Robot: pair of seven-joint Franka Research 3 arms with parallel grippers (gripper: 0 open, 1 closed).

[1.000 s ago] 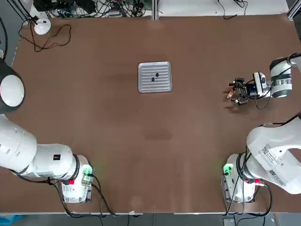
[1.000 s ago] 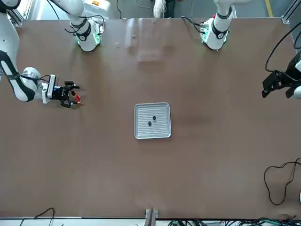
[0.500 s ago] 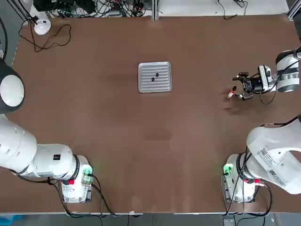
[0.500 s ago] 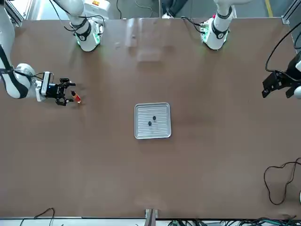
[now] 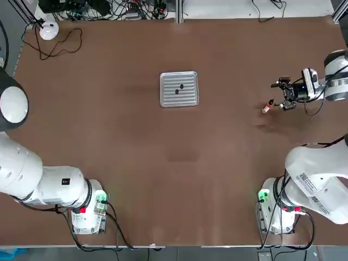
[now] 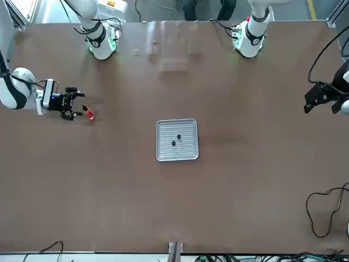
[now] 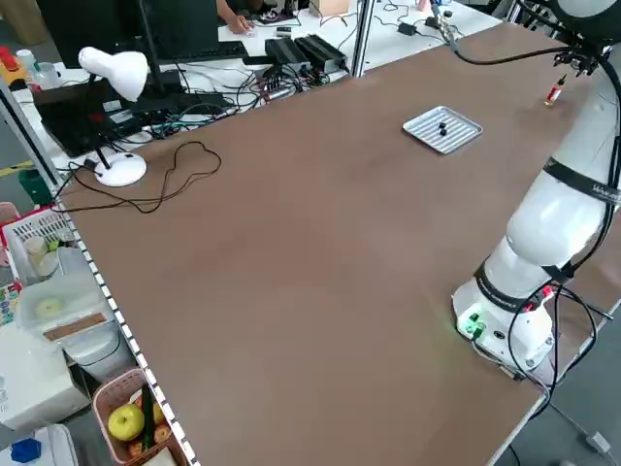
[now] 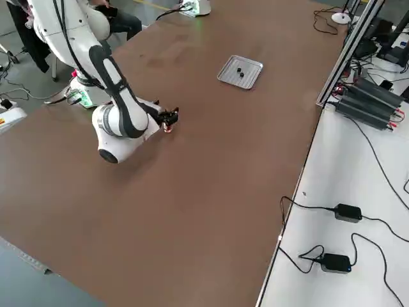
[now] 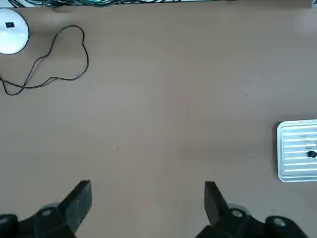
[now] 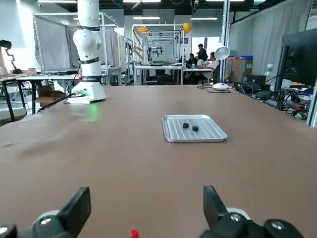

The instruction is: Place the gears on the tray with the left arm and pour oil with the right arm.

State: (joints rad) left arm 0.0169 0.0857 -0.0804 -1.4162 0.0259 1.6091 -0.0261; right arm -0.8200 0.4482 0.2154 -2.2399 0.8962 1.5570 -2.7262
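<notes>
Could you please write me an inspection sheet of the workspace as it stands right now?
Surface: brown table, bare across most of its area.
Job's things: two gears lie on the tray; the oil bottle stands on the table, apart from the tray.
Clutter: white desk lamp at a far corner.
Hands: right hand open beside the oil bottle, not holding it; left hand open, parked at the table's edge.
Cables: lamp cord looped on the table.
Surroundings: benches with electronics; people seated behind.

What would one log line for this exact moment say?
gears: both on tray | oil bottle: standing on table, free | right gripper: jaws open beside bottle | left gripper: parked, open
</notes>
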